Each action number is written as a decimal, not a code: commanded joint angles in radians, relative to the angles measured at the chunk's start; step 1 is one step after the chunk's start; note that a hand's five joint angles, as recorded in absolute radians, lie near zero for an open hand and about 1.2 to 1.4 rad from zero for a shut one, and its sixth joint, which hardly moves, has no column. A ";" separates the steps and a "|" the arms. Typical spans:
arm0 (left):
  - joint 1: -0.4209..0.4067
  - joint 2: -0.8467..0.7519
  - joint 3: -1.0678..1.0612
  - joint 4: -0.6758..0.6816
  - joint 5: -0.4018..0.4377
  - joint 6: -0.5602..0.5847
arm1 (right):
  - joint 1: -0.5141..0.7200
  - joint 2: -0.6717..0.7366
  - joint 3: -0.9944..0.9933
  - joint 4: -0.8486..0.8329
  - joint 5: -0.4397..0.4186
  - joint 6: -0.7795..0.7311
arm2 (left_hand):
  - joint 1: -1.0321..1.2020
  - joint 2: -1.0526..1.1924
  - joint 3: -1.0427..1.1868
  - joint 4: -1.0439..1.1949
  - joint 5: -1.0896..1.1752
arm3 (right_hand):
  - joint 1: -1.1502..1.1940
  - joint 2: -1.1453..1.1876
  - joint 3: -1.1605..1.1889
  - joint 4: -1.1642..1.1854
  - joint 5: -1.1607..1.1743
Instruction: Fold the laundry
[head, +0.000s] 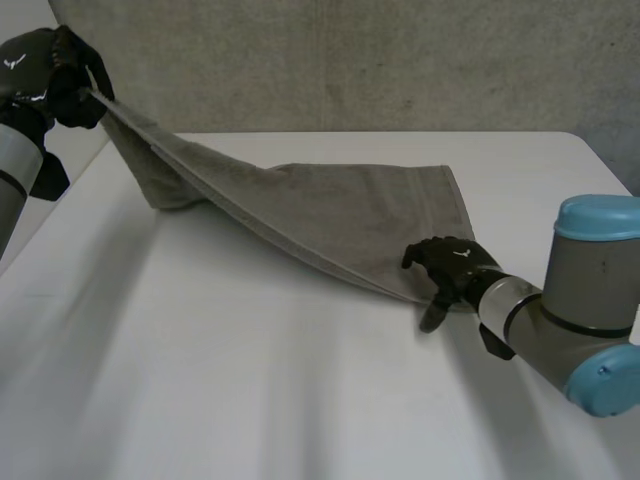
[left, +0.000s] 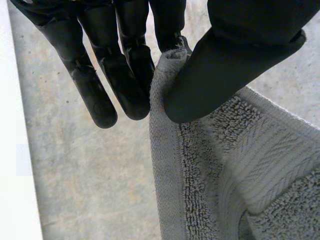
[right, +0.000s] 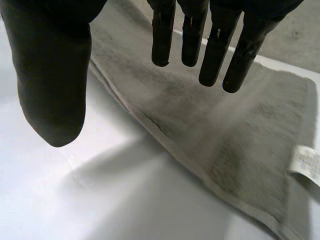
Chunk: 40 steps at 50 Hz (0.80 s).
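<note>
A grey towel lies on the white table, one corner pulled up and off to the far left. My left hand is raised there, shut on that corner: in the left wrist view the thumb pinches the towel's hem against the fingers. My right hand hovers at the towel's near right corner, open. In the right wrist view its fingers and thumb stand spread above the towel and hold nothing.
A white label is sewn on the towel's edge by my right hand. A grey concrete wall rises behind the table. Bare tabletop stretches across the front and left.
</note>
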 joint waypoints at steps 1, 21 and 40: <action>-0.028 -0.001 0.040 -0.015 -0.003 0.001 | 0.075 0.017 -0.026 -0.056 0.014 0.058 | 0.203 0.180 0.181 0.178 0.196 | -0.027 -0.028 -0.024 -0.019 0.007; -0.016 -0.003 0.079 -0.015 -0.009 -0.001 | 0.089 0.201 -0.202 -0.099 0.123 0.058 | 0.203 0.180 0.181 0.178 0.196 | 0.298 0.298 0.302 0.307 0.333; 0.029 -0.019 0.008 -0.012 -0.008 0.001 | -0.118 0.091 -0.140 -0.076 0.141 -0.040 | 0.203 0.180 0.181 0.178 0.196 | 0.786 0.785 0.789 0.795 0.820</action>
